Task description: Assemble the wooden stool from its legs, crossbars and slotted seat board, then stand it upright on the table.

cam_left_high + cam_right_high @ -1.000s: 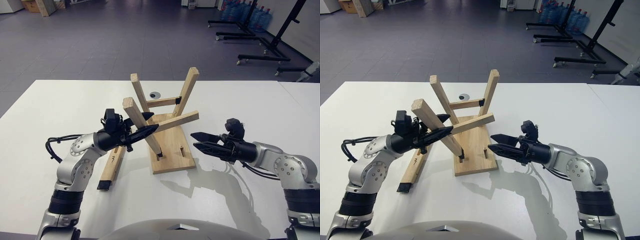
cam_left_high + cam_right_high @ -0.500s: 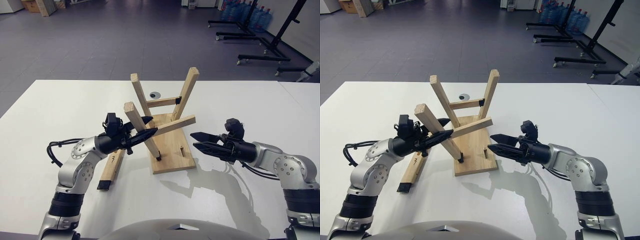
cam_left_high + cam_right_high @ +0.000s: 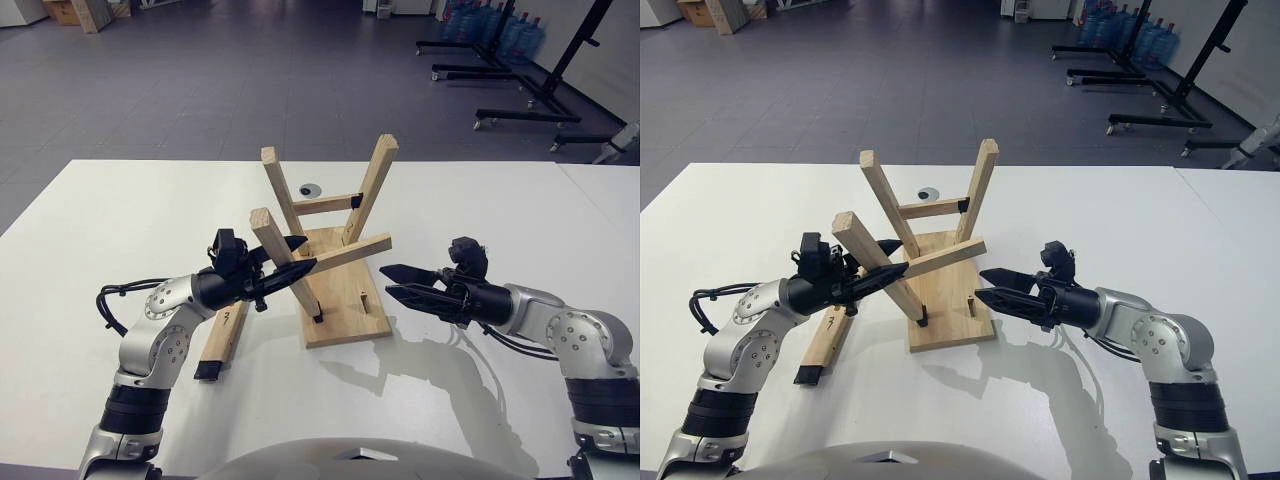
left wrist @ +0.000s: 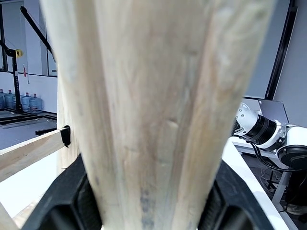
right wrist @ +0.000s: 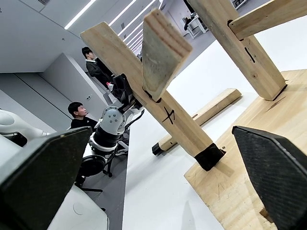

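Seat board [image 3: 350, 305] lies flat near the middle of the white tabletop [image 3: 500, 200]. On its far end stand the left back leg [image 3: 279, 190] and the right back leg [image 3: 372, 185], tilted apart and joined by a short crossbar [image 3: 328, 203]. A leaning leg [image 3: 268, 228] rises from the near end, with a long crossbar [image 3: 352, 249] jutting off it to the right. The left tool [image 3: 305, 252] is clamped on this leaning leg. The right tool [image 3: 388, 279] hovers just beside the board's right edge, fingers apart. A loose leg [image 3: 225, 335] lies left of the board.
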Motion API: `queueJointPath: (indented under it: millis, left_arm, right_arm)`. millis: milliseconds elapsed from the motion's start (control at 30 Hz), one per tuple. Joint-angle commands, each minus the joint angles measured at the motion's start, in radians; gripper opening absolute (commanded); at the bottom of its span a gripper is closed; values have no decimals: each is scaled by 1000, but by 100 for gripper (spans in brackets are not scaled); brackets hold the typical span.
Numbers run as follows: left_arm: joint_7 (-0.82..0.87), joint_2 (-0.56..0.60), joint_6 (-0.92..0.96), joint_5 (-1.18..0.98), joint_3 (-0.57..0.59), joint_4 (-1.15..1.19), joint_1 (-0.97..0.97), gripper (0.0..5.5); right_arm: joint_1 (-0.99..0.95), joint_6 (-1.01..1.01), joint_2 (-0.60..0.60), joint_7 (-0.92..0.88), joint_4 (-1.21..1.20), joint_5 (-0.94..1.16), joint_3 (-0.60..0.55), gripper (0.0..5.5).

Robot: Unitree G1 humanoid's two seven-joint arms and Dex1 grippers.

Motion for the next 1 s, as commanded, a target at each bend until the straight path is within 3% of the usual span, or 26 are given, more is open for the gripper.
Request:
queueJointPath:
  millis: [33, 1000]
  left_arm:
    - [-4, 16, -13, 17, 6, 8, -37, 209]
    - [-9, 49, -142, 217, -118, 104, 13, 209]
  right_arm:
    - [1, 13, -1, -14, -20, 3, 3, 540]
    - [17, 23, 21, -33, -41, 5, 2, 540]
